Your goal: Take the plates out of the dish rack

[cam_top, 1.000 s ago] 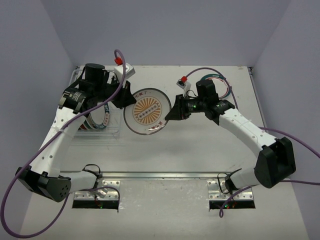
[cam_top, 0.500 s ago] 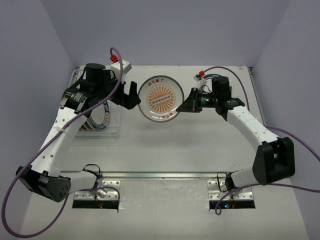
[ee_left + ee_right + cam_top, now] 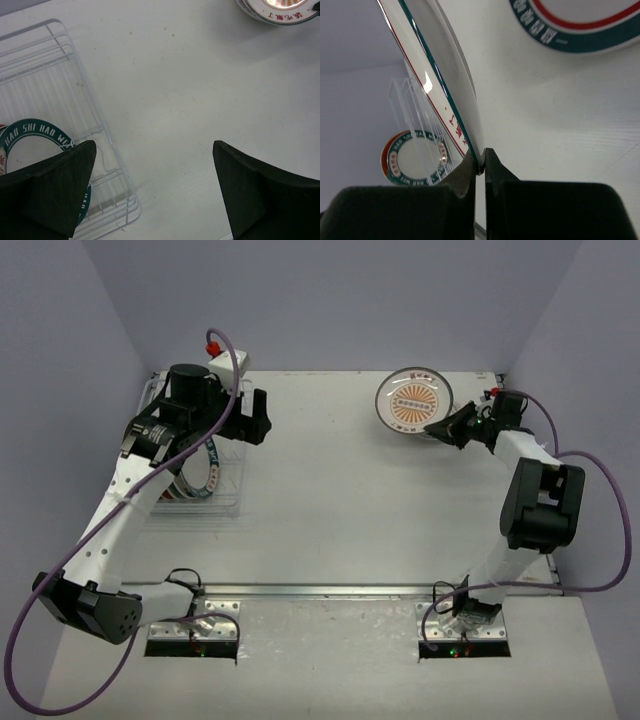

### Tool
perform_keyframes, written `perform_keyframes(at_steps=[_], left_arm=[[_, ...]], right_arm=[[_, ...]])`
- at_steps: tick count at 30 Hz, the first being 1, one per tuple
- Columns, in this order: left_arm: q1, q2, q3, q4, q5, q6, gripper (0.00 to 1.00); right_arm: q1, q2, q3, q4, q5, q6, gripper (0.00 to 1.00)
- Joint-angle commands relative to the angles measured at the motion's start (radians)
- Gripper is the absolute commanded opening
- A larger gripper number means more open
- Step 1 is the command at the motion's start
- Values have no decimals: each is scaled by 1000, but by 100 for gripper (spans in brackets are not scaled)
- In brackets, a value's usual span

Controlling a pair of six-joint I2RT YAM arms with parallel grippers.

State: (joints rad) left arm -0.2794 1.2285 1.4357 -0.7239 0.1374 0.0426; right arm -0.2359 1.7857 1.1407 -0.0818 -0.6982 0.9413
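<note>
My right gripper [image 3: 447, 427] is shut on the rim of the small white plate with the orange sunburst [image 3: 413, 401], holding it tilted above the table's back right. In the right wrist view its rim [image 3: 455, 107] sits pinched between the fingertips [image 3: 469, 167]. A red-and-teal-rimmed plate [image 3: 575, 27] lies flat on the table below it. My left gripper [image 3: 257, 420] hangs open and empty beside the dish rack [image 3: 228, 492]. Standing in the rack are plates [image 3: 196, 475]; one shows a dark green lettered rim [image 3: 34, 131]. The left wrist view shows the rack [image 3: 75, 95] and the sunburst plate [image 3: 280, 11].
Grey walls close the table on the left, back and right. A metal rail [image 3: 330, 590] runs across the near side by the arm bases. A purple cable [image 3: 600, 540] loops beside the right arm.
My left gripper opened, let go of the sunburst plate and drew back toward the rack. My right arm carried that plate from the table's middle to the back right.
</note>
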Motion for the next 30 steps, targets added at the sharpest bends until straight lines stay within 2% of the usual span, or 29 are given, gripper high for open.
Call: perform_keyframes(at_steps=[1,8,21,23,26,28,30], left_arm=[[15,-11,-13,52,-39,-21,100],[20,-5,-30,61,-47,-21,100],[22,-1,-49,74,-49,-22,100],[22,0,-50,75,-53,-25,100],[22,0,-46,71,-71,-24,100],[22,-2,-42,67,-80,-23,100],[22,-7,-40,66,-93,-23,100]], right_arm=[[-43,84,163,97,25,66,0],[-82,252,298,85,48,103,0],[-83,347,303,53,7,137,1],[-83,354,306,46,2,137,10],[-85,345,301,33,0,146,40],[-83,334,298,29,-15,156,52],[-83,318,292,27,-44,168,60]])
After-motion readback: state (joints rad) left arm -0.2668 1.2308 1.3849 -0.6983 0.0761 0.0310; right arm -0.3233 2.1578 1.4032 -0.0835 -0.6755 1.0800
